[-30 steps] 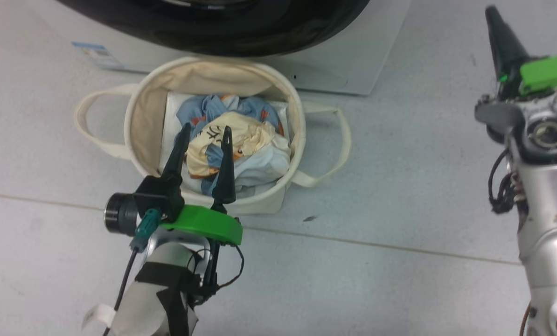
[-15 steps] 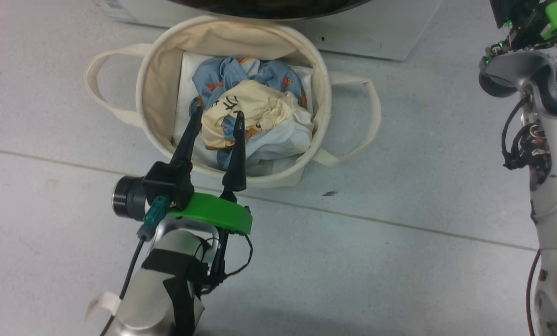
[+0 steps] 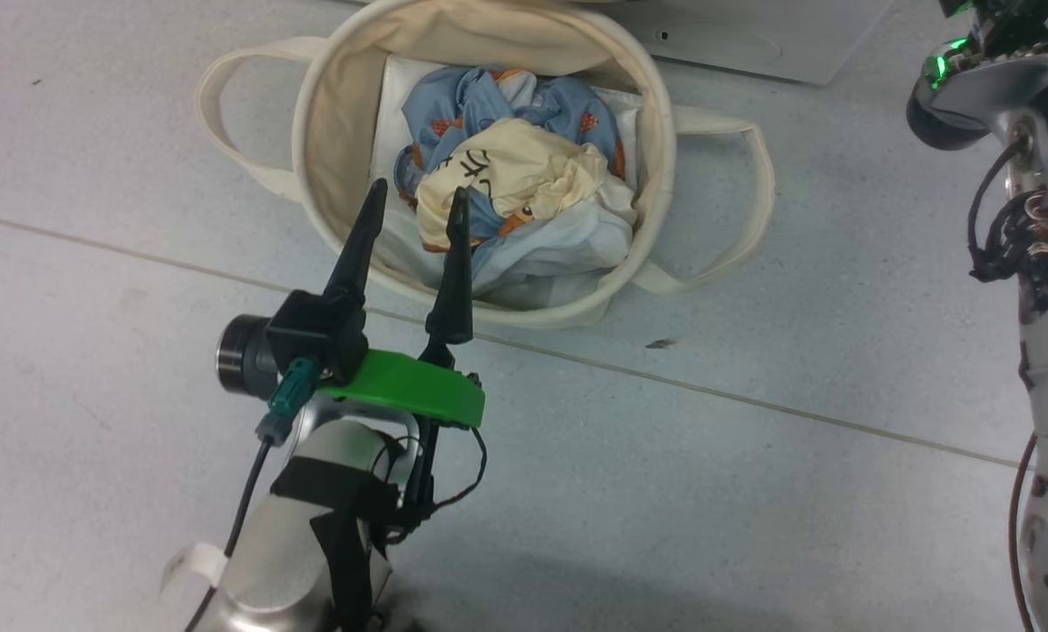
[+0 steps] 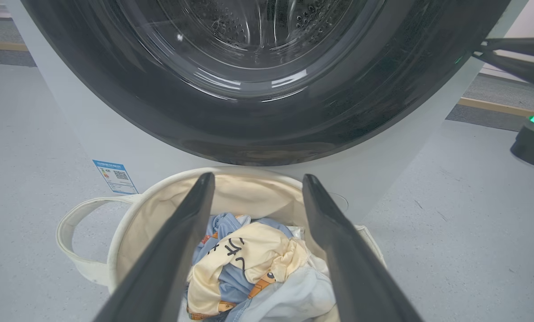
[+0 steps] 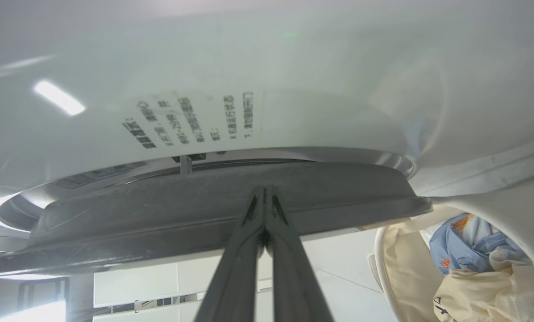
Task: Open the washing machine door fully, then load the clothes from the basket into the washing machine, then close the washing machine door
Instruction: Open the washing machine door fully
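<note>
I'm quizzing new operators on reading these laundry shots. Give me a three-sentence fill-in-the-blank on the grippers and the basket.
The left gripper points at the clothes with its fingers ___.
On the right gripper, the fingers are ___.
The clothes lie in the basket, which stands before the ___.
Missing words: open; shut; washing machine.

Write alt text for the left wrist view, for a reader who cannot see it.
The left gripper, fingers spread open, points at crumpled blue and cream clothes in the round cream basket on a grey floor. Just behind stands the white washing machine, its glossy black door with clear glass across the top.
</note>
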